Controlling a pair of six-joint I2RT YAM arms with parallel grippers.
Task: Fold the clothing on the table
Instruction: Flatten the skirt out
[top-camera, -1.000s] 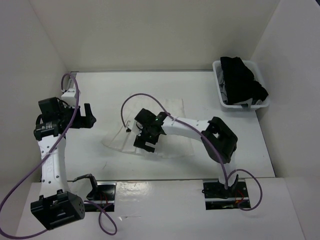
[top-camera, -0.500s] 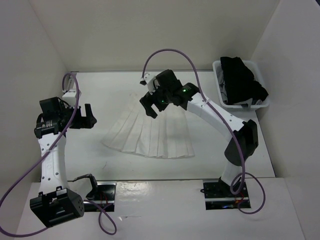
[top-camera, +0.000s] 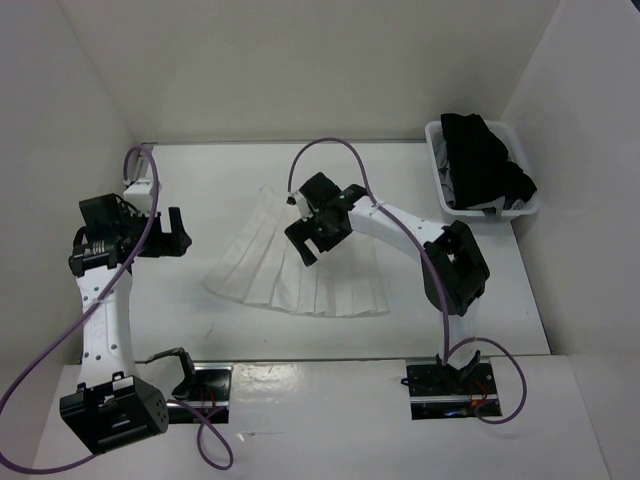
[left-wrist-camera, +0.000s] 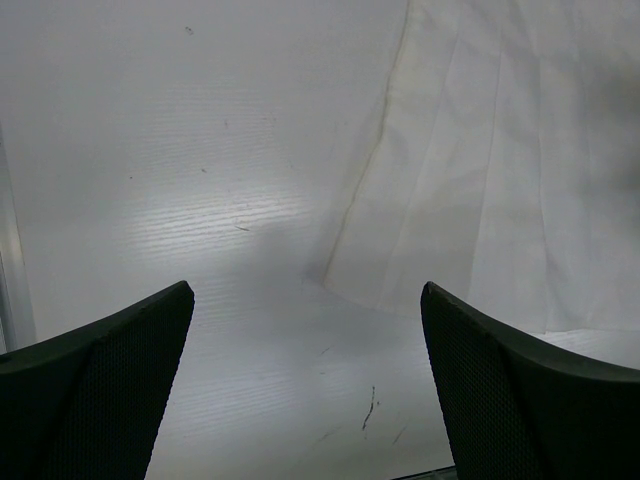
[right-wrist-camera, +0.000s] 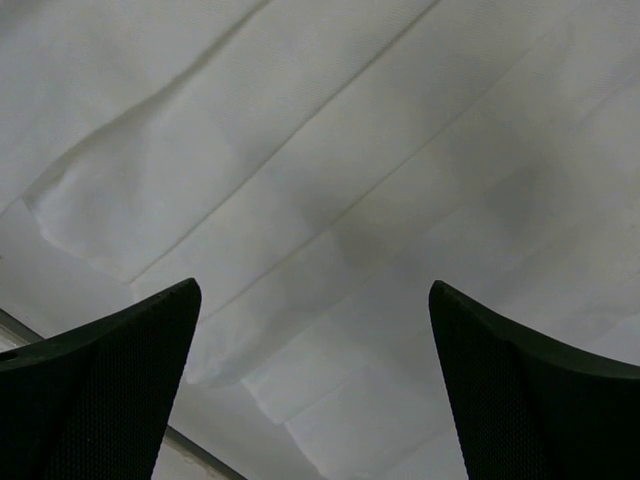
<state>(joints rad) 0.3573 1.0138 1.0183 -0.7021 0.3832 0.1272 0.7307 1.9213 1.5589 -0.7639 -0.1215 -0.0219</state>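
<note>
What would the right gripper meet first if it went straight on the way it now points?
The right gripper would first meet the white pleated skirt, which fills its wrist view between the open jaws; the gap is unclear.

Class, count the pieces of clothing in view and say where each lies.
2 visible: a white pleated skirt flat on the white table; a black fabric bundle in the white plastic basket, far right corner, possibly hiding more.
</note>
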